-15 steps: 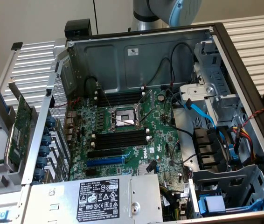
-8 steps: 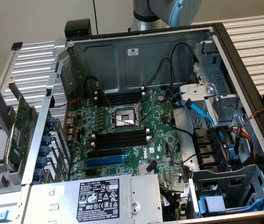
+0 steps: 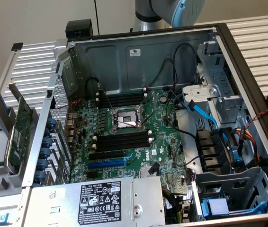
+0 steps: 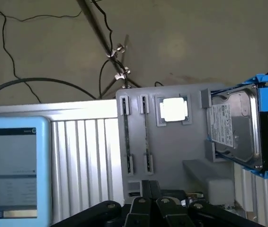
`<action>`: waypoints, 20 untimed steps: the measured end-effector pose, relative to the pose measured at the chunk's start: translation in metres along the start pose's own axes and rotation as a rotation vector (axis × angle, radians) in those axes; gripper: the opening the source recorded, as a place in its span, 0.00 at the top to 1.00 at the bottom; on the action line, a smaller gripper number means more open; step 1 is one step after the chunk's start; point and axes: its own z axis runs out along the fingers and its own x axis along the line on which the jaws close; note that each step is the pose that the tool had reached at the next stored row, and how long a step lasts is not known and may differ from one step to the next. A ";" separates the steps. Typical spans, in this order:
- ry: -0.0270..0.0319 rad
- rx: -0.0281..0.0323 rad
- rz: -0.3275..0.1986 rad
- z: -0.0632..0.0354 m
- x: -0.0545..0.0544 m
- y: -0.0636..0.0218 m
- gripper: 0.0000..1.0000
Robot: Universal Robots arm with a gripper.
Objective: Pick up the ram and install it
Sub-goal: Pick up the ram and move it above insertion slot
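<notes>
— What is sitting at the exterior view's left?
— A green expansion card (image 3: 18, 135) is standing on edge beside the open computer case (image 3: 138, 56). The motherboard (image 3: 124, 156) is lying inside, its black memory slots (image 3: 122, 141) running across the middle.
— Where is the ram waiting?
— Through the wrist view, a blue-framed screen (image 4: 11, 170) is glowing, then the ram (image 4: 125, 137) is standing on edge in a grey tray (image 4: 172, 156). A second stick (image 4: 147, 135) is just beside it, then a square chip (image 4: 174, 109) and a hard drive (image 4: 233, 125).
— And the tool?
— The tool (image 4: 151, 187) is hovering near the tray, fingers pressed together, apart from the ram.
</notes>
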 end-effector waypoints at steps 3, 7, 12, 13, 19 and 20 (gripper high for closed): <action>-0.0150 -0.0007 -0.015 0.0018 0.002 0.0031 0.90; -0.0180 -0.0004 -0.025 0.0070 0.005 0.0063 0.90; -0.0186 -0.0003 -0.039 0.0161 0.006 0.0092 0.76; -0.0189 -0.0002 -0.042 0.0180 0.007 0.0092 0.76; -0.0191 -0.0001 -0.055 0.0289 0.009 0.0089 0.64; -0.0191 -0.0001 -0.056 0.0307 0.010 0.0089 0.64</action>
